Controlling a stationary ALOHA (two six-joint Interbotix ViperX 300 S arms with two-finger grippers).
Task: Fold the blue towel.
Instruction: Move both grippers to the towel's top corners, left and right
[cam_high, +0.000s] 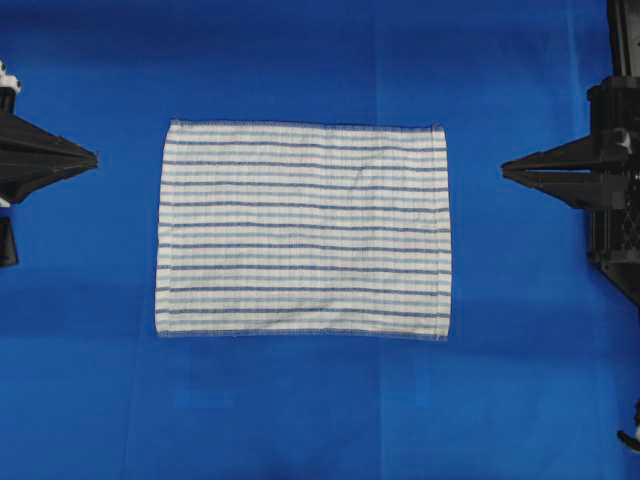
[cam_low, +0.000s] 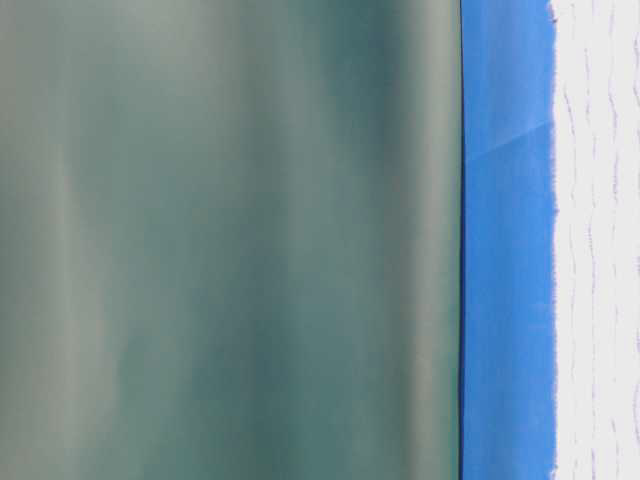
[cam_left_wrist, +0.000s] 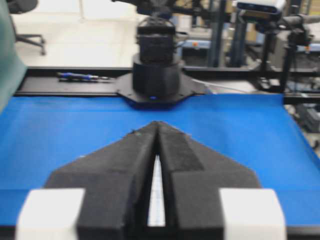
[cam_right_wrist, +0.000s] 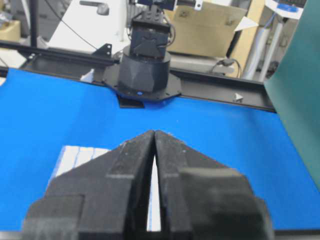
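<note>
Counter under a plain solid-blue cloth covering (cam_high: 300, 420), filling the overhead view. Rectangular white woven towel with thin dark-blue and pale teal stripes (cam_high: 303, 228) lies flat, fully spread, at the centre, long edges running left–right, hems showing. Left black gripper (cam_high: 92, 157) sits off the towel's left edge, tips pointing at it, apart from the cloth, jaws together, nothing in them. Right black gripper (cam_high: 506, 169) mirrors it off the right edge, jaws together, empty.
</note>
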